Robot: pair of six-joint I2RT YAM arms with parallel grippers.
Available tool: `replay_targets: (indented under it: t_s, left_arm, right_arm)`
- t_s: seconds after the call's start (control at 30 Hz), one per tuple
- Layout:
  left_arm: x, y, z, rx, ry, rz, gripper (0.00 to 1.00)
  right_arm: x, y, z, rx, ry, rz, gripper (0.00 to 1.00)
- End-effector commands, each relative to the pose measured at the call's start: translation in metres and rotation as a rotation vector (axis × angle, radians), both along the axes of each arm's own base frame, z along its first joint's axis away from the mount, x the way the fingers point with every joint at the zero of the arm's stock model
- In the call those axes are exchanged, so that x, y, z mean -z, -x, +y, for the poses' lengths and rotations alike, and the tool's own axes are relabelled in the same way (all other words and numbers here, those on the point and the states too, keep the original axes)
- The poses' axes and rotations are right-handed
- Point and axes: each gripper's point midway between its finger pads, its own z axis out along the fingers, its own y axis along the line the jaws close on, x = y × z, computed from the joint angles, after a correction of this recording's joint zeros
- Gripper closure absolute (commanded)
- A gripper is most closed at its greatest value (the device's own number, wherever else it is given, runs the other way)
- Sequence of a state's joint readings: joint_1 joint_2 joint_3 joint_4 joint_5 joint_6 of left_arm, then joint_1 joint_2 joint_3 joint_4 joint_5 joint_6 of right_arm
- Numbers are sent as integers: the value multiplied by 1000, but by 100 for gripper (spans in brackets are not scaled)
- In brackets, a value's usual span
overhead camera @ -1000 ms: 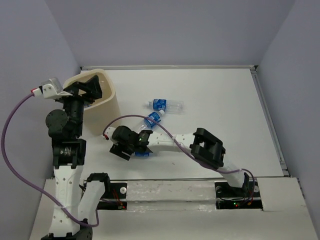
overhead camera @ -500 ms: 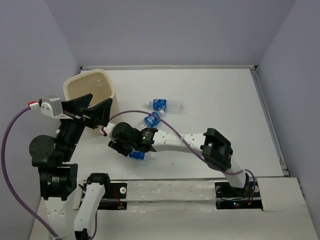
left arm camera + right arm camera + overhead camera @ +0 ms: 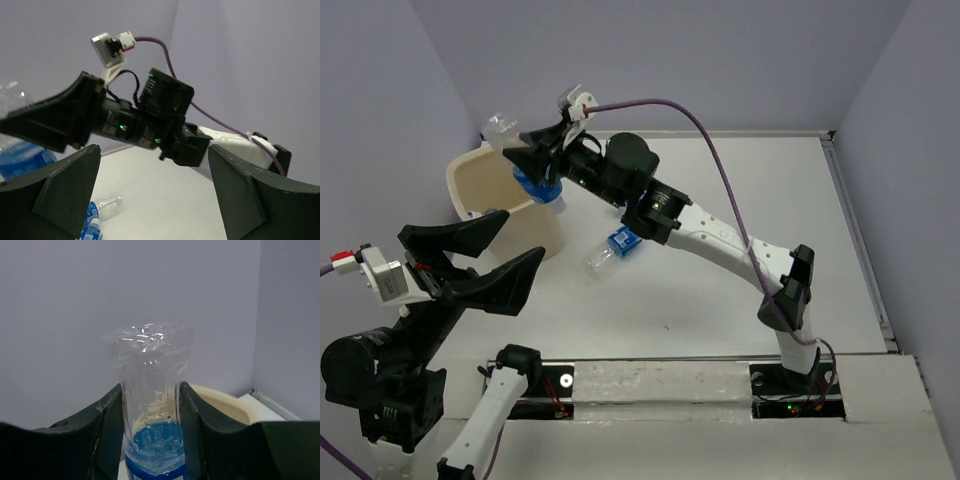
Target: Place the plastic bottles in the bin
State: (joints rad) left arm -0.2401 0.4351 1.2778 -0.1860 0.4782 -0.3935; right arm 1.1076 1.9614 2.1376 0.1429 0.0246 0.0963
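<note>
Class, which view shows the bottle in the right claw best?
The right wrist view: the held bottle fills the centre, pinched by the right claw. The top view shows it small over the bin; the left wrist view catches only its edge.

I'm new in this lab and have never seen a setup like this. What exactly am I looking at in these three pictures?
These are two robot arms bolted at the near edge of a white table. The wide picture looks down from above and behind them. The other two come from a small camera on each wrist, so the dark wedges in them are that arm's own gripper fingers. The right gripper is shut on a clear plastic bottle with a blue label and holds it over the cream bin. The left gripper is wide open and holds nothing. A second bottle lies on the table, to the right of the bin.
</note>
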Motion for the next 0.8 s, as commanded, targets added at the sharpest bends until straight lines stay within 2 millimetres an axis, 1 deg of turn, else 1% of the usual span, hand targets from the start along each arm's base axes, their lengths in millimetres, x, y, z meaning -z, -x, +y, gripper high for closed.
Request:
replay_targets:
  t_s: [0.0,0.03,0.07,0.1,0.13,0.17,0.2,0.23,0.27,0.3,0.33,0.37,0.4,0.43,0.47,0.5,0.53,0.57,0.6,0.63,0.67,0.7,0.73,0.77]
  left_arm:
    - [15,-3,0,0,-32,15,1]
    - [16,-4,1,-7,-28,19,1]
    - [19,-5,1,-9,-31,22,1]
    - [26,-10,0,-12,-35,42,1]
    - [29,-13,1,-18,-41,48,1]
    - [32,-15,2,-24,-38,52,1]
    - [38,-19,1,-26,-41,65,1]
    - [41,-19,2,-33,-45,64,1]
    - [45,-23,2,-38,-45,76,1]
    - [46,-24,3,-46,-47,77,1]
    - [48,-25,3,-51,-47,81,1]
    - [49,-26,5,-61,-48,81,1]
    - [51,-29,4,-60,-48,87,1]
    - [53,-31,3,-60,-47,93,1]
    - [54,-31,2,-56,-47,97,1]
    - [57,-34,1,-55,-47,105,1]
    - [58,-36,0,-51,-49,112,1]
    - [60,-37,-1,-46,-44,121,1]
    - [61,-38,-2,-46,-44,129,1]
    - [63,-41,-3,-43,-43,141,1]
    - [63,-42,-4,-39,-40,148,1]
    - [65,-46,-7,-29,-31,169,1]
    - [67,-48,-9,-15,-29,176,1]
    - [71,-51,-13,0,-32,185,1]
  right_arm:
    - [-35,-21,17,-108,-252,-56,85]
    - [-67,-20,6,-121,-353,-103,84]
    - [-72,-19,9,-135,-386,-123,84]
    - [-47,-35,25,-130,-379,-110,83]
    - [-47,-37,28,-132,-408,-122,83]
    - [-64,-34,20,-136,-479,-155,83]
    - [-39,-46,35,-120,-469,-132,83]
    - [-36,-55,33,-104,-488,-135,83]
    - [-23,-60,40,-111,-492,-104,83]
    - [-14,-68,41,-108,-487,-88,83]
    - [-8,-69,44,-115,-486,-71,82]
    - [-1,-71,47,-119,-480,-57,78]
    - [10,-72,52,-124,-455,-50,55]
    - [14,-71,56,-130,-429,-50,27]
    - [13,-69,56,-139,-413,-55,27]
    - [20,-67,60,-153,-383,-53,9]
    - [-1,-59,50,-156,-388,-72,5]
    - [-7,-57,45,-146,-374,-90,3]
    - [4,-58,47,-139,-337,-72,3]
    - [-1,-61,38,-126,-326,-76,3]
    - [-34,-47,16,-128,-359,-97,3]
    - [-11,-59,12,-112,-309,-57,3]
    - [-13,-58,3,-111,-304,-45,4]
    - [-41,-52,-28,-103,-342,-52,5]
